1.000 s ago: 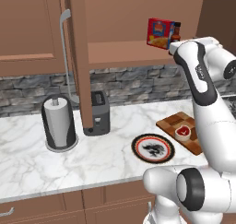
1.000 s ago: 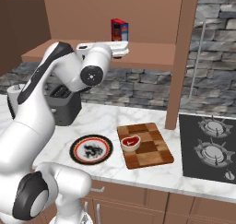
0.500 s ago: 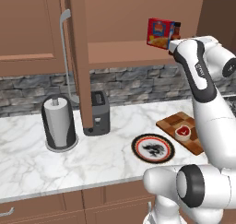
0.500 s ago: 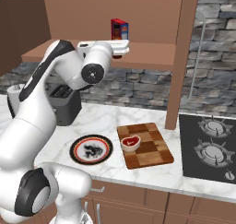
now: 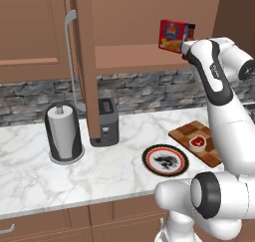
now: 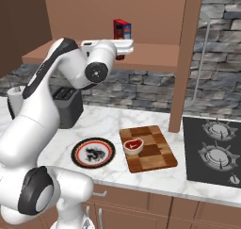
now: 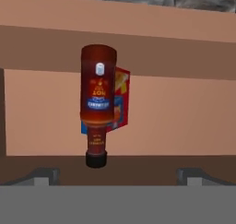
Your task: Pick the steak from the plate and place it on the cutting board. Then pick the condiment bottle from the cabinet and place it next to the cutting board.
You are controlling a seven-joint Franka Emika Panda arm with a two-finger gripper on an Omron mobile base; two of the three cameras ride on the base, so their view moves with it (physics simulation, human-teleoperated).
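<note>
Condiment bottle (image 7: 97,103) stands on the cabinet (image 5: 144,61) shelf before the released hand (image 7: 118,174), ungrasped.

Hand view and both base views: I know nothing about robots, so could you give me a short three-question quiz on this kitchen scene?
1. True or false: the steak lies on the plate.
2. In the hand view, what stands just behind the condiment bottle? A: a toaster. B: a red and yellow box. C: a paper towel roll.
3. Fill in: the end effector faces the bottle with its jaws ___.

Key: 1 false, it lies on the cutting board. 2 B. 3 open.
</note>
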